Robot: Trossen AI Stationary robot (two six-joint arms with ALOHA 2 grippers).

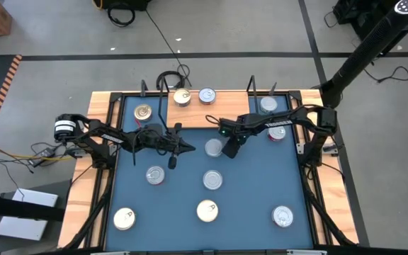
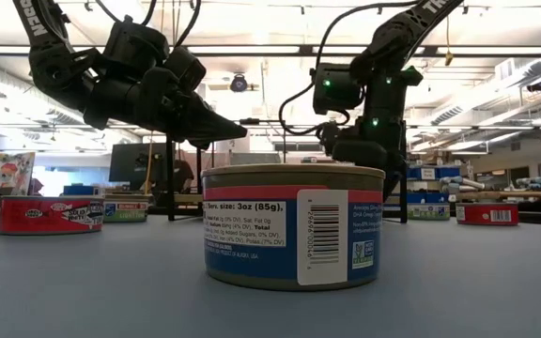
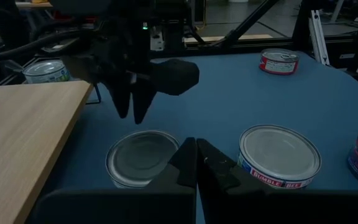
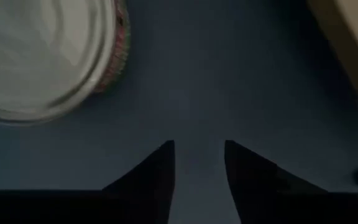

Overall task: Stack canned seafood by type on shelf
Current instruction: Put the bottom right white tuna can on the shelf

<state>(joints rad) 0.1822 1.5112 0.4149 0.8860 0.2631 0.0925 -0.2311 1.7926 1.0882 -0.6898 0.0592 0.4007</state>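
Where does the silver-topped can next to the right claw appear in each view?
High view: can, mid-table, beside right claw.
Low view: cannot tell.
Left wrist view: can under the right claw.
Right wrist view: can beyond that claw.
Shared landmark: right claw.

A robotics lab or workshop: a bare concrete floor [image 1: 261, 35] marked with dark tape lines, loose cables [image 1: 129, 14] lying across it, rows of ceiling strip lights [image 2: 496, 94], and cluttered workbenches [image 2: 440, 178] beyond the desk [image 1: 253, 205].
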